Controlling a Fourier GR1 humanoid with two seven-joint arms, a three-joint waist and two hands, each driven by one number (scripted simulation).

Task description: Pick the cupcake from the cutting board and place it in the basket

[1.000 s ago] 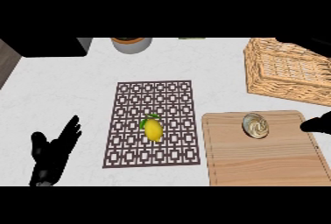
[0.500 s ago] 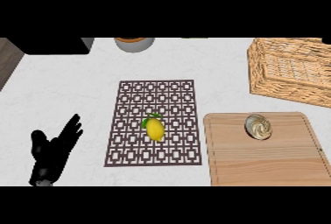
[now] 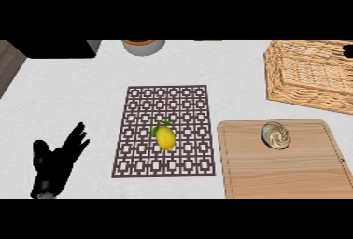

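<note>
With the cupcake point(image 3: 276, 135) sitting untouched near the cutting board's point(image 3: 283, 177) far edge and only the left robot hand point(image 3: 55, 161) in clear view, resting fingers spread, the barely visible right should descend over it, then lift toward the basket point(image 3: 314, 74).

No text, label, brand, number or sign can be read anywhere in the head view. The dark brown rectangular mat point(image 3: 167, 131) carries only a repeating openwork lattice of small squares, not letters. The pale wooden rectangular cutting board point(image 3: 283, 169) shows plain grain, and the woven tan wicker basket point(image 3: 312, 74) is unmarked.
</note>
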